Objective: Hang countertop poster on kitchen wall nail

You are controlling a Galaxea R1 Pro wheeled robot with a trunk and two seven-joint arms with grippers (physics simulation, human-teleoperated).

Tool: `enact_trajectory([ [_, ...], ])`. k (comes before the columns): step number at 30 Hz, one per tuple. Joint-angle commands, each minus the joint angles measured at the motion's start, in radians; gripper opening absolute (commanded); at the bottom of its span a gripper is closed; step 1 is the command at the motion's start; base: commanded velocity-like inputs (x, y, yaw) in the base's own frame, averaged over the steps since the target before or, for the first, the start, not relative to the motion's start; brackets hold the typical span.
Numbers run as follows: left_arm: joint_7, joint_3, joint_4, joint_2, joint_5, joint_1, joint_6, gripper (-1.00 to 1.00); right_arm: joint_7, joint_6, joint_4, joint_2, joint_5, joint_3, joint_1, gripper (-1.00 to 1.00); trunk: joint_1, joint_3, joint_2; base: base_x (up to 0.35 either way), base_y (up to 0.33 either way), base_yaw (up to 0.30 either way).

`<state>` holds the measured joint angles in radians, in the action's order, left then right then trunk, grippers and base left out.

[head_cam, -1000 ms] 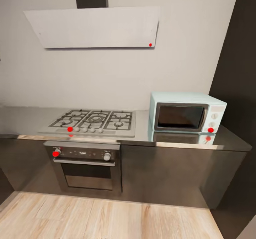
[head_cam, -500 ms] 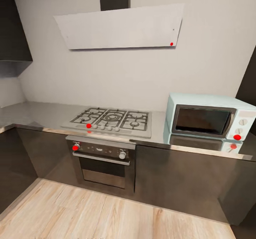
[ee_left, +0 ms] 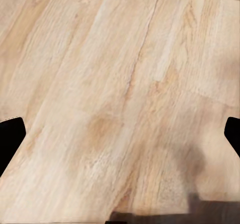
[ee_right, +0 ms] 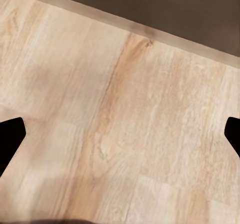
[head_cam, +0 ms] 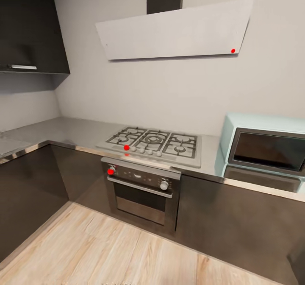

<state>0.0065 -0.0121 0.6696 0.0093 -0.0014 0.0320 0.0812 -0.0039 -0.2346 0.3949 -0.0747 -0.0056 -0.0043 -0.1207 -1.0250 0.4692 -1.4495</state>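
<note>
The poster is out of view. The kitchen countertop (head_cam: 78, 130) is a grey metallic worktop over dark cabinet fronts, running along the back wall and turning a corner at the left. My left gripper (ee_left: 120, 139) hangs open over the wooden floor, its dark fingertips (ee_left: 9, 140) far apart with nothing between them. Over the floor near a dark cabinet base, my right gripper (ee_right: 120, 139) is open too, and its fingertips (ee_right: 10, 139) hold nothing.
A gas hob (head_cam: 154, 143) is set in the worktop above an oven (head_cam: 142, 191). A pale blue microwave (head_cam: 267, 147) stands at the right. A grey extractor hood (head_cam: 173, 30) hangs above, and a dark wall cabinet (head_cam: 29, 26) at the upper left. Wooden floor (head_cam: 106, 247) lies in front.
The camera has swung to the left, so hob, oven and microwave now sit further right in the picture. The counter's left corner and the dark wall cabinet have come into view.
</note>
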Motion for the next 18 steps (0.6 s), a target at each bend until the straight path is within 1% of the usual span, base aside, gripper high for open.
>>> enact_trajectory([
  [1, 0.001, -0.001, 0.001, 0.000, 0.000, 0.000, 0.002, 1.00, -0.001, -0.003, -0.001, 0.000, 0.000, 0.000, -0.001, 1.00, 0.000, 0.001, 0.000, 0.000, 0.000, 0.293],
  [5, 0.001, -0.001, 0.001, 0.000, 0.000, 0.000, 0.002, 1.00, 0.000, -0.003, -0.001, 0.000, 0.002, 0.001, -0.001, 1.00, 0.000, 0.001, 0.000, -0.068, -0.070, 0.183],
  [8, 0.001, -0.001, 0.001, 0.000, 0.000, 0.000, 0.002, 1.00, 0.000, -0.003, -0.001, 0.000, 0.002, 0.001, -0.001, 1.00, 0.000, 0.001, 0.000, -0.167, -0.175, 0.083],
  [10, 0.001, 0.000, 0.001, 0.000, 0.000, 0.000, 0.002, 1.00, -0.001, -0.003, -0.002, 0.000, 0.002, 0.001, -0.001, 1.00, 0.000, 0.001, 0.000, -0.152, -0.179, 0.182],
  [18, -0.001, -0.001, -0.004, 0.000, 0.000, 0.000, 0.003, 1.00, -0.001, -0.005, -0.002, 0.000, 0.003, 0.001, -0.001, 1.00, 0.000, 0.001, 0.000, -0.029, -0.035, 0.272],
])
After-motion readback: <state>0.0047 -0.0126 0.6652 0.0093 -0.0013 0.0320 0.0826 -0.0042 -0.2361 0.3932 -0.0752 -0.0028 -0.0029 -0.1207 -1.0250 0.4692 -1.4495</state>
